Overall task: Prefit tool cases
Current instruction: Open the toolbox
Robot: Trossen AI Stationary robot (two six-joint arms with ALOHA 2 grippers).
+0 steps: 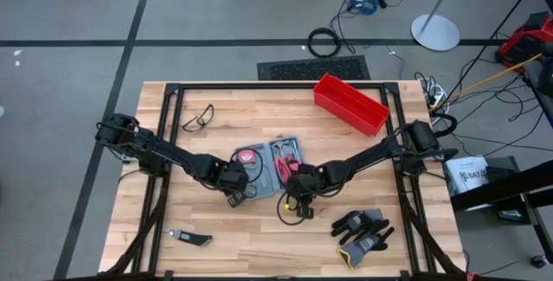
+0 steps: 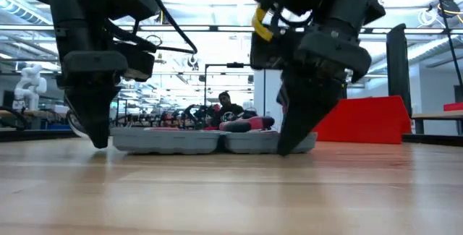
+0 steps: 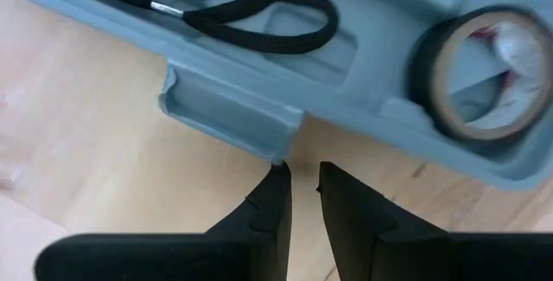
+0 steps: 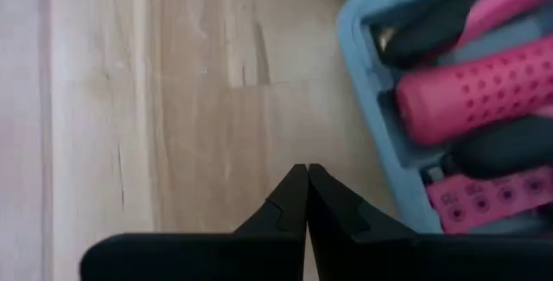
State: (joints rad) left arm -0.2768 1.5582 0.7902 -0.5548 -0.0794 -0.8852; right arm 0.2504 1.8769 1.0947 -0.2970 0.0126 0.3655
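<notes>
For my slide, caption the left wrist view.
Left gripper, slightly open, at the latch tab of the open tool case.

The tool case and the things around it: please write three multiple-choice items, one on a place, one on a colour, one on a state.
1. Where does the red bin stand?
A. far right part of the table
B. near left corner
C. inside the case

2. What colour are the tool grips in the tool case?
A. green
B. pink
C. yellow

3. How is the right hand?
A. wide open
B. shut, holding nothing
C. shut on a glove

Key: 1 A, the high view shows it there; 2 B, pink handles show in the right wrist view; 3 B, its fingers meet over bare wood.
</notes>
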